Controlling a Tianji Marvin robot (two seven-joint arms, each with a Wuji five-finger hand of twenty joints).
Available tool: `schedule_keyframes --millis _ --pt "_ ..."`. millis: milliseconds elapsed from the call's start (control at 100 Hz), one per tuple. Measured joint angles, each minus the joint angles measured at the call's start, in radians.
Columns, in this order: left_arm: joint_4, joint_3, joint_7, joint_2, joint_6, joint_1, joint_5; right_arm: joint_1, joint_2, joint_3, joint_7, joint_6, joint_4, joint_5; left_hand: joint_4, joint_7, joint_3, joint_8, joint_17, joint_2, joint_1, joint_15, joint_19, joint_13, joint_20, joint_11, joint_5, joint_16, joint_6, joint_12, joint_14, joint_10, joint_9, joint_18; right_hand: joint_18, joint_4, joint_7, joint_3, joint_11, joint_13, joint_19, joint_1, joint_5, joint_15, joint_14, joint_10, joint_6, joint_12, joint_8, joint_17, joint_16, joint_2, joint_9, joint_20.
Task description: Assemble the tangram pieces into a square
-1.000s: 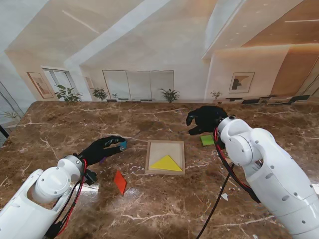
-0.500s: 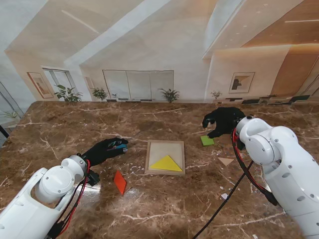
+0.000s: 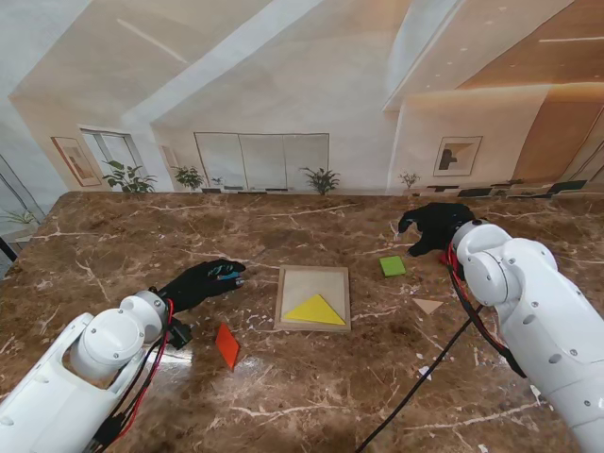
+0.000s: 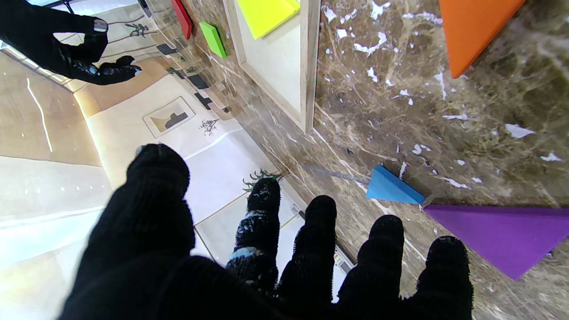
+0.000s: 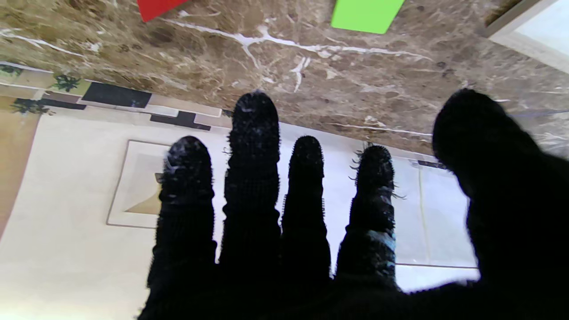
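A wooden tray [image 3: 288,300] lies mid-table with a yellow triangle [image 3: 315,310] in its near part. An orange piece [image 3: 226,345] lies to the tray's left, nearer to me. A green square [image 3: 393,266] and a small tan triangle [image 3: 427,305] lie right of the tray. My left hand [image 3: 200,283] hovers open left of the tray. In the left wrist view a blue triangle [image 4: 391,187] and a purple triangle [image 4: 502,235] lie just off its fingertips [image 4: 386,231]. My right hand [image 3: 436,225] is open, beyond the green square, holding nothing. A red piece [image 5: 155,6] lies by it.
The marble table [image 3: 311,396] reflects the room. A black cable [image 3: 415,382] from the right arm crosses the table near me, right of the tray. The table's far edge runs just behind the right hand.
My right hand has swung right and away from the tray, uncovering the tan triangle. My left hand has hardly moved.
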Motion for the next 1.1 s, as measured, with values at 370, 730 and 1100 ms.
schedule_keyframes --millis 370,730,1100 --pt "0.029 0.010 0.007 -0.006 0.014 -0.027 -0.019 0.031 -0.008 -0.019 -0.058 0.090 0.088 -0.003 0.000 0.000 0.000 0.000 0.000 0.000 0.000 0.000 0.000 0.000 0.000 0.000 0.000 0.000 0.000 0.000 0.000 0.000 0.000 0.000 -0.002 0.000 0.005 -0.009 0.018 -0.081 -0.007 0.000 0.000 -0.021 0.000 0.005 -0.015 0.001 0.022 -0.037 0.000 0.000 -0.084 0.003" --pt "0.015 0.004 0.007 -0.007 0.048 -0.014 -0.013 0.039 -0.006 -0.049 -0.107 0.141 0.182 -0.007 0.000 0.000 0.000 0.000 0.000 0.000 0.000 0.000 0.000 0.000 0.000 0.000 0.000 0.000 0.000 0.000 0.000 0.000 0.000 0.000 -0.019 0.000 -0.042 -0.019 0.047 -0.154 -0.025 0.000 -0.062 -0.025 0.000 0.002 -0.061 0.011 0.048 -0.076 0.000 0.000 -0.160 0.014" --pt "-0.004 -0.008 0.001 -0.005 0.080 -0.005 0.005 0.068 -0.009 -0.079 -0.150 0.208 0.265 0.009 0.000 0.000 0.000 0.000 0.000 0.000 0.000 0.000 0.000 0.000 0.000 0.000 0.000 0.000 0.000 0.000 0.000 0.000 0.000 0.000 -0.023 0.000 -0.109 -0.032 0.066 -0.154 -0.025 0.000 -0.099 -0.025 0.000 0.002 -0.071 0.015 0.077 -0.077 0.000 0.000 -0.186 0.025"
